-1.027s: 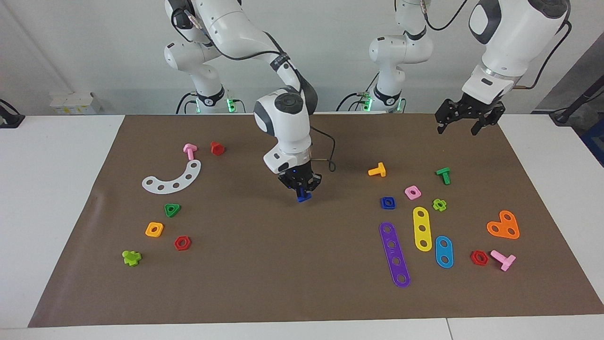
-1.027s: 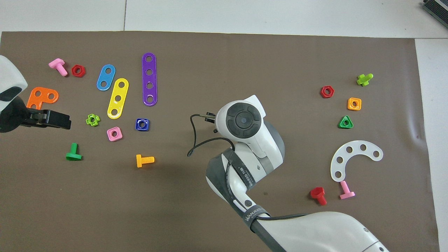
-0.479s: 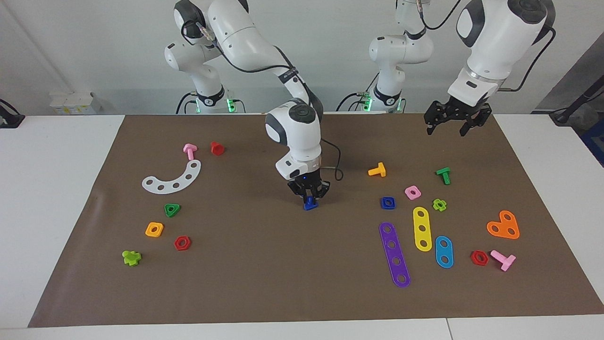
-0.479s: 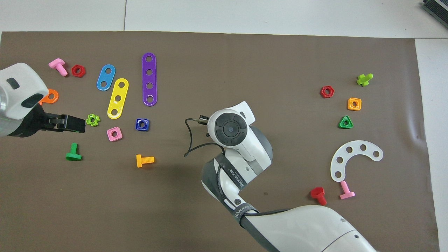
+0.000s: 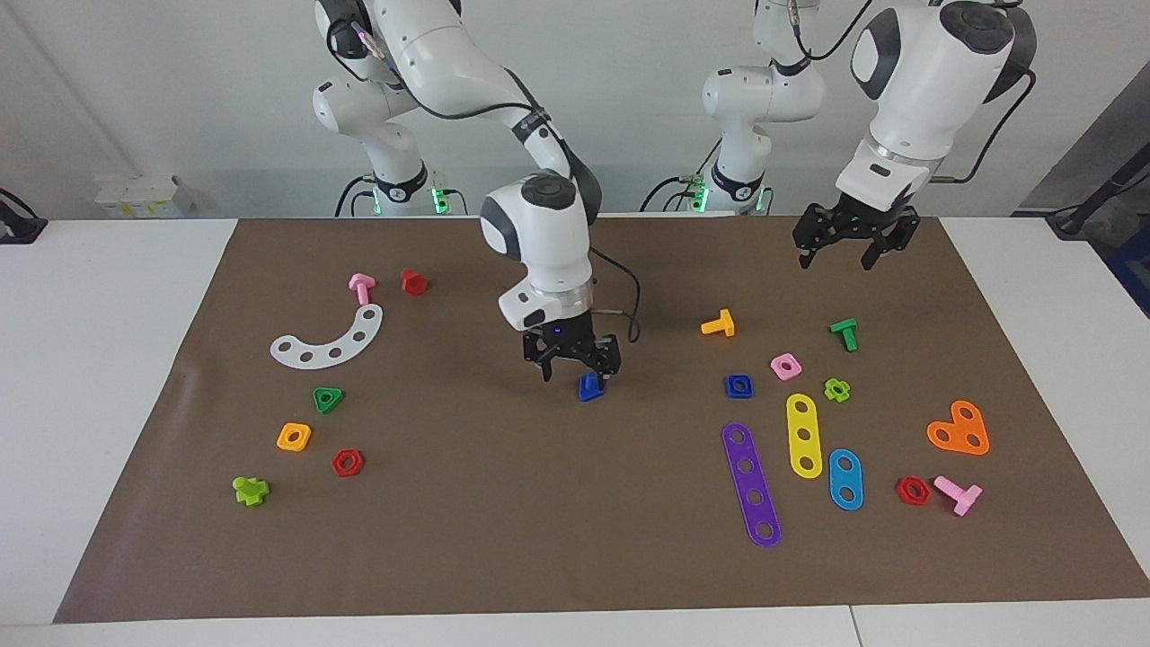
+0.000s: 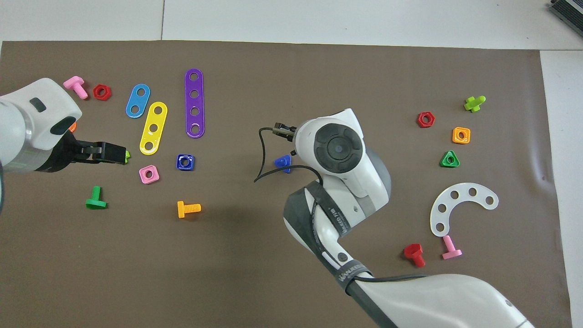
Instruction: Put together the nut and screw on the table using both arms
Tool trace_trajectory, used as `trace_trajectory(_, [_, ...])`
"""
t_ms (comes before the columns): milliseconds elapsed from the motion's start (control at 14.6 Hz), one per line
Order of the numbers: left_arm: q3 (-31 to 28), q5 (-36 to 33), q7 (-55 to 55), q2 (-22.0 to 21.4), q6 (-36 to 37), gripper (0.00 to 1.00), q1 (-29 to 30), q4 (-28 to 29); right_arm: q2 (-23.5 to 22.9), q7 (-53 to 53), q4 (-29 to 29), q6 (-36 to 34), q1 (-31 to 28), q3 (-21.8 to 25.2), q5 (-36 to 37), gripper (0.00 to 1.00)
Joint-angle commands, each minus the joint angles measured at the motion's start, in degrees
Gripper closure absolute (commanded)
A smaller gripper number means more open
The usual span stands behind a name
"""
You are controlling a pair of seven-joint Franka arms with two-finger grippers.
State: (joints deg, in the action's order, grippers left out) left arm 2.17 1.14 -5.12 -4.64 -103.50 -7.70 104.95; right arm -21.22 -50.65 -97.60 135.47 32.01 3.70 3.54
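Observation:
The blue screw lies on the brown mat near the table's middle; it also shows in the overhead view. My right gripper is open and empty just above the screw, apart from it; in the overhead view its cable crosses it. The blue square nut lies flat beside the screw, toward the left arm's end. My left gripper is open and empty, high over the left arm's end of the mat. In the overhead view the left gripper covers a light-green cross nut.
Around the blue nut lie a pink square nut, an orange T-shaped screw, a green screw and purple, yellow and blue strips. A white curved strip, a green triangular nut and an orange square nut lie at the right arm's end.
My right gripper lowered the blue screw onto the mat, opened and lifted off it. My left gripper moved toward the table's middle, still open.

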Motion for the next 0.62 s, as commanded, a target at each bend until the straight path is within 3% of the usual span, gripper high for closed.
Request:
trace_trajectory(0, [-0.7, 0.1, -4.2, 3.4, -4.5, 0.02, -2.4, 0.7, 6.0, 8.1, -1.4, -5.2, -5.8, -0.7, 0.3, 0.0])
trace_trajectory(342, [-0.8, -0.2, -4.2, 9.6, -13.9, 0.04, -3.5, 2.4, 14.7, 26.9, -0.9, -16.1, -17.0, -0.8, -0.6, 0.0])
trace_trajectory(548, [-0.8, -0.2, -3.8, 9.5, -23.6, 0.05, -4.3, 9.5, 20.1, 35.5, -0.5, -24.7, -22.5, -0.8, -0.7, 0.0])
